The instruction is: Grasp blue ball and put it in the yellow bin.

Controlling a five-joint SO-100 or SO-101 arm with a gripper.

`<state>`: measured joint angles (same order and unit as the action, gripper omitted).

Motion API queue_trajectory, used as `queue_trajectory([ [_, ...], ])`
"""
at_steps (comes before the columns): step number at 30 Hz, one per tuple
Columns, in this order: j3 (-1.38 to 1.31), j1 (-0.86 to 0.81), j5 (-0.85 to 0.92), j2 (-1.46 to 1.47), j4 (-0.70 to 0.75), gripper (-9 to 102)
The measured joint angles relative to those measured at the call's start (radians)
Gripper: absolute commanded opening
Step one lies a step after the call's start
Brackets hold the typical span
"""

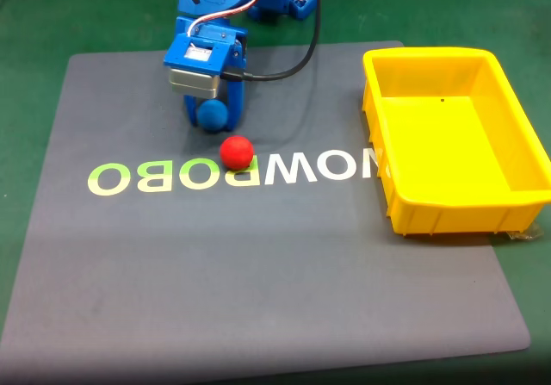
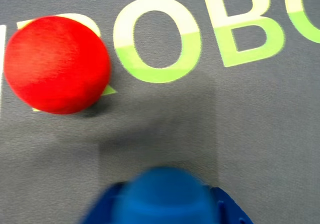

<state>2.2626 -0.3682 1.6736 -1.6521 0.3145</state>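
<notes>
Two small matte balls lay on the grey mat (image 1: 258, 264) lettered "ROBO" in white-green: the blue ball (image 1: 213, 114) sat between the blue end effector's (image 1: 212, 116) fingers, seemingly gripped, beside the red ball (image 1: 237, 152). The bright yellow rectangular plastic bin (image 1: 516, 109) stood well apart at the right of the fixed view.

Even, bright overhead light throughout. In the wrist view the blue ball (image 2: 167, 194) is blurred. The red ball (image 2: 56, 63) casts a soft shadow.

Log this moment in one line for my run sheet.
gripper: shut on blue ball | red ball: on mat, beside | yellow bin: empty
</notes>
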Motion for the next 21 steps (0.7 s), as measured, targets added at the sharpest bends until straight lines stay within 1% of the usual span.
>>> queue_trajectory([
  [1,0.000,0.000,0.000,0.000,0.000,0],
  [13,0.000,0.000,0.000,-0.012,0.000,0],
  [18,0.002,0.009,0.000,-0.150,0.017,0],
  [21,0.002,0.048,0.000,-0.279,0.034,0],
])
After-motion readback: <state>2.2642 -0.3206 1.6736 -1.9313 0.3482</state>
